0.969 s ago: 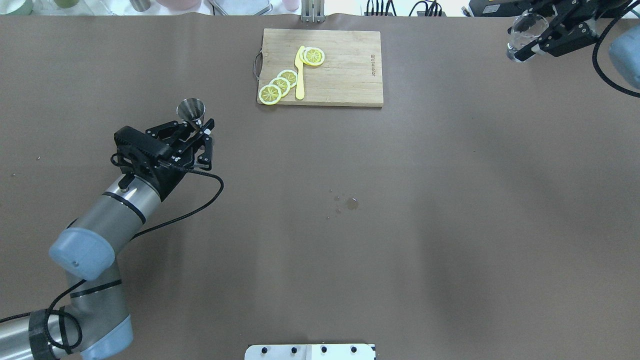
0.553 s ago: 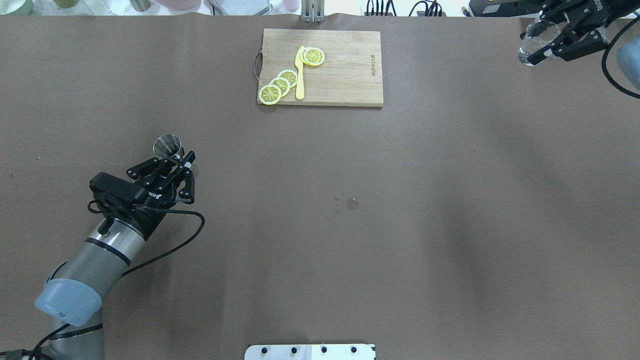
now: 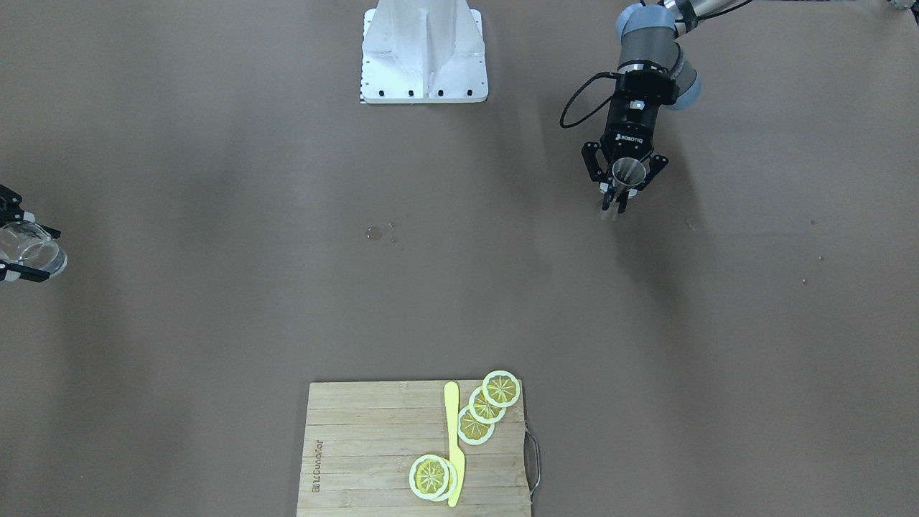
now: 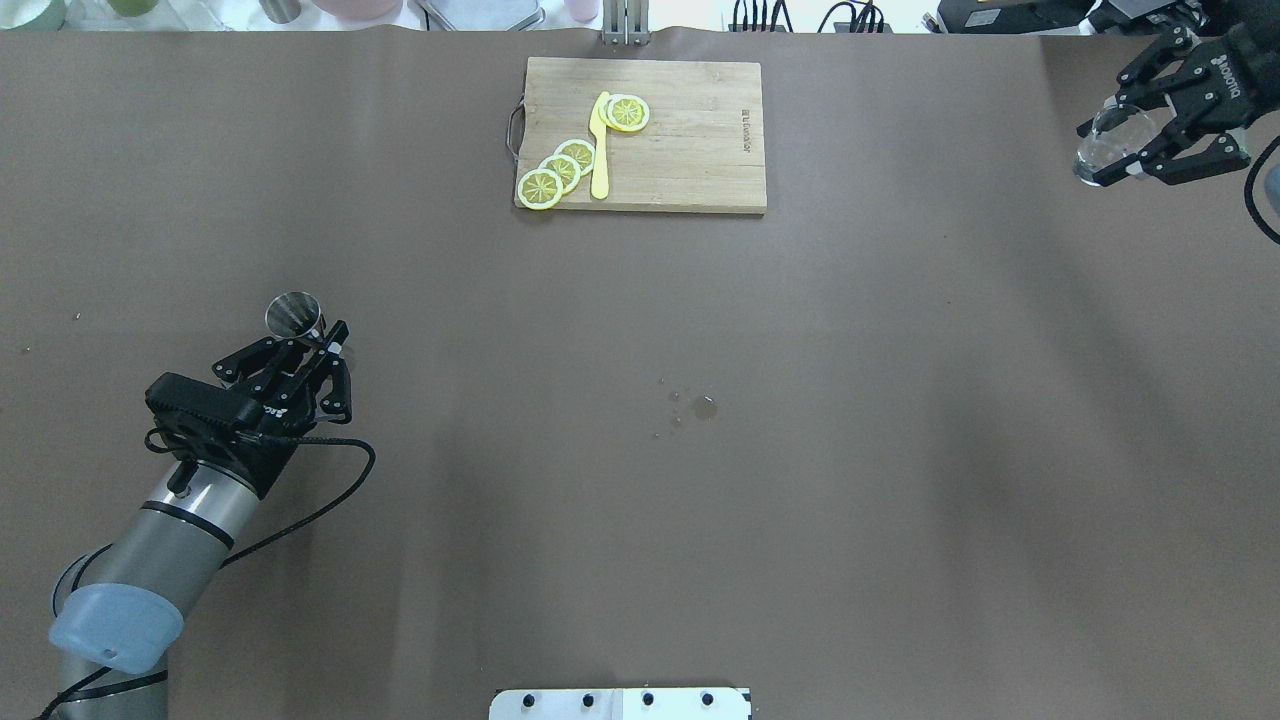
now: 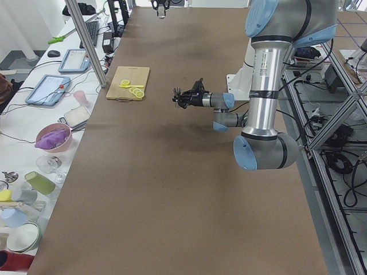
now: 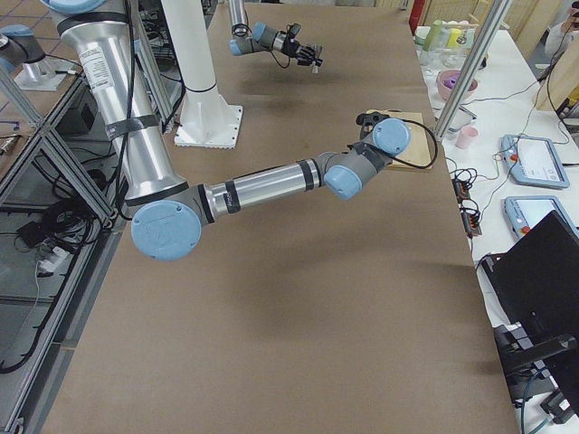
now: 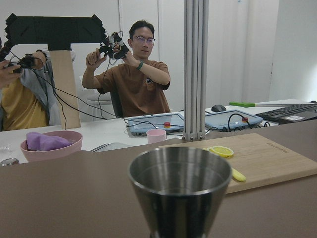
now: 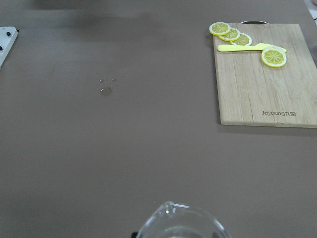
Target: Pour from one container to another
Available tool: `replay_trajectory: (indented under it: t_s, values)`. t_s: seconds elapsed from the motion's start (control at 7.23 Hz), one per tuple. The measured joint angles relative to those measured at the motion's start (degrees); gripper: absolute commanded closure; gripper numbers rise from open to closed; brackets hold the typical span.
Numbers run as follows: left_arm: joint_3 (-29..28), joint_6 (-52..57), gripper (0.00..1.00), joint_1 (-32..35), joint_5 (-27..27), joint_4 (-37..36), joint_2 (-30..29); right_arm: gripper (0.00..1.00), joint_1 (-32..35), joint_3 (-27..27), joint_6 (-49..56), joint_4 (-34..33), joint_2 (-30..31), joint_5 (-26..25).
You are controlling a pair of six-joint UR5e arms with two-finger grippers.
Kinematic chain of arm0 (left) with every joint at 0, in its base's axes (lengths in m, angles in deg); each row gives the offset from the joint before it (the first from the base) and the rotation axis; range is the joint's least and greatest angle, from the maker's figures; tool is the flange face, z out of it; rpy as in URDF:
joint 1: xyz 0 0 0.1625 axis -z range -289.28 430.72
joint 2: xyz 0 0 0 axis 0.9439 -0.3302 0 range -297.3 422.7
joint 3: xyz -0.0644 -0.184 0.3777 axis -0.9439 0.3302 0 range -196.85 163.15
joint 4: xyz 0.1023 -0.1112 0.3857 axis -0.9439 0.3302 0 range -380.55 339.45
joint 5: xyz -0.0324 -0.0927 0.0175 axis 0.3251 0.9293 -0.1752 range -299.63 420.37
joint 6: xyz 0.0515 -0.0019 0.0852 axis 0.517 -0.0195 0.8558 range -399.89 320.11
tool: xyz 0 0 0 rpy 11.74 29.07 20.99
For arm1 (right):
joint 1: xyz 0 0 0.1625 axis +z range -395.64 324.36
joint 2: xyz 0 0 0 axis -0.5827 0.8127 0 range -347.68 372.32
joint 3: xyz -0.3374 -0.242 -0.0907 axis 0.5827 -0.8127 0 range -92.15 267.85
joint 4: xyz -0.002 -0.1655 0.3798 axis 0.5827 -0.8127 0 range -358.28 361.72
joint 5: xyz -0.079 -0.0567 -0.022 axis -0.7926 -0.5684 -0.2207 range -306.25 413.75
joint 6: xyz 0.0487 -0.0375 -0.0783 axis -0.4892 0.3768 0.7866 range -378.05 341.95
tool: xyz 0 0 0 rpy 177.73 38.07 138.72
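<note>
The grey steel jigger is held upright above the table's left part, with my left gripper shut on its lower half. It fills the left wrist view as a wide open cone. In the front-facing view the jigger sits between the fingers of the left gripper. The clear glass cup is at the far right edge, with my right gripper shut on it. Its pinched lip shows at the bottom of the right wrist view. The cup also shows at the front-facing view's left edge.
A wooden cutting board with lemon slices and a yellow knife lies at the far middle. A few spilled drops mark the table's middle. The robot's base plate is at the near edge. Bowls and cups line the far side.
My left arm has pulled back toward the robot and leftward, carrying the jigger. My right gripper has carried the glass cup further right and slightly nearer.
</note>
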Motion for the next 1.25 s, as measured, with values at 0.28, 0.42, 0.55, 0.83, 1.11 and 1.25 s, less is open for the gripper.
replay_trajectory:
  t_s: [0.28,0.42,0.55,0.83,1.11,1.25]
  values:
    - [-0.4,-3.6,1.0,-0.3,-2.1,-2.1,1.2,1.0,0.2,-3.5,0.0,6.9,2.8,1.0]
    - [-0.5,-4.6,1.0,-0.7,-3.4,-2.7,2.2,1.0,0.3,-5.5,0.0,9.5,3.4,1.4]
    - [-0.8,-6.1,1.0,-1.3,-4.1,-3.0,3.0,1.0,0.4,-7.1,0.0,11.4,3.8,1.7]
    - [-2.9,-10.4,1.0,-1.9,-5.1,-3.1,4.2,1.0,0.6,-10.0,0.0,14.4,3.9,2.0]
    - [-7.1,-13.3,1.0,-2.3,-8.1,-3.2,3.6,1.0,0.6,-12.1,0.0,16.4,3.8,2.1]
    - [-8.0,-14.0,1.0,-2.4,-9.0,-3.0,3.4,1.0,0.7,-12.9,0.0,16.6,3.8,2.2]
